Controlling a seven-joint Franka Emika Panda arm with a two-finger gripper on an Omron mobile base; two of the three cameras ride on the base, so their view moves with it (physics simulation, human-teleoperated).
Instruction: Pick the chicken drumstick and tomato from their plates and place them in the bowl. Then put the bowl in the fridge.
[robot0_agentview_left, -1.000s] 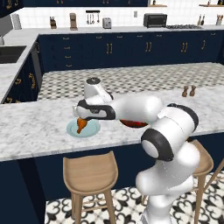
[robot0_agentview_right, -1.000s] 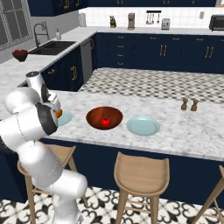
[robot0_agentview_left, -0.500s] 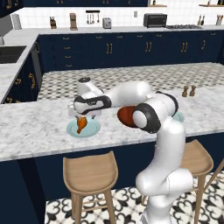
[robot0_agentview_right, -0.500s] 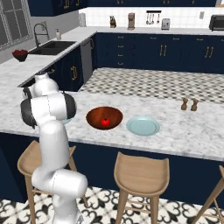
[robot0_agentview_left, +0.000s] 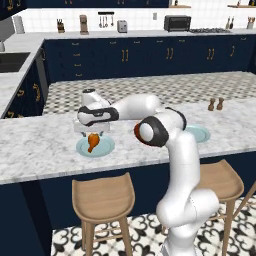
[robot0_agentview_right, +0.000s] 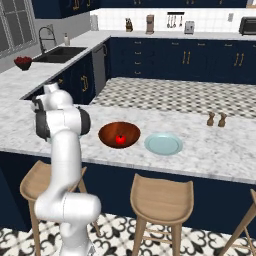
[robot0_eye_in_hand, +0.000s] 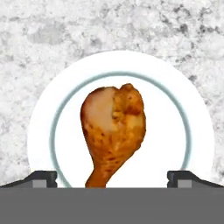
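Note:
The chicken drumstick (robot0_agentview_left: 92, 142) (robot0_eye_in_hand: 113, 131) lies on a pale blue plate (robot0_agentview_left: 104, 148) (robot0_eye_in_hand: 168, 131) at the counter's left. My gripper (robot0_agentview_left: 92, 133) (robot0_eye_in_hand: 112, 178) hangs open just above it, one fingertip (robot0_eye_in_hand: 41, 177) on each side of the bone end, touching nothing. The tomato (robot0_agentview_right: 120, 139) sits inside the dark brown bowl (robot0_agentview_right: 107, 133) at mid-counter. To the right of the bowl lies the second plate (robot0_agentview_right: 163, 144) (robot0_agentview_left: 199, 134) with nothing on it. The fridge is out of view.
Two small brown shakers (robot0_agentview_right: 216, 119) (robot0_agentview_left: 215, 104) stand at the counter's far right. Wooden stools (robot0_agentview_left: 102, 200) (robot0_agentview_right: 161, 197) line the near edge below the counter. A sink (robot0_agentview_right: 57, 54) lies on the left-hand counter beyond.
The arm has stretched out and its elbow has swung round, while the hand has shifted slightly left over the drumstick's plate. The gripper has stayed open; drumstick, tomato and bowl have not moved.

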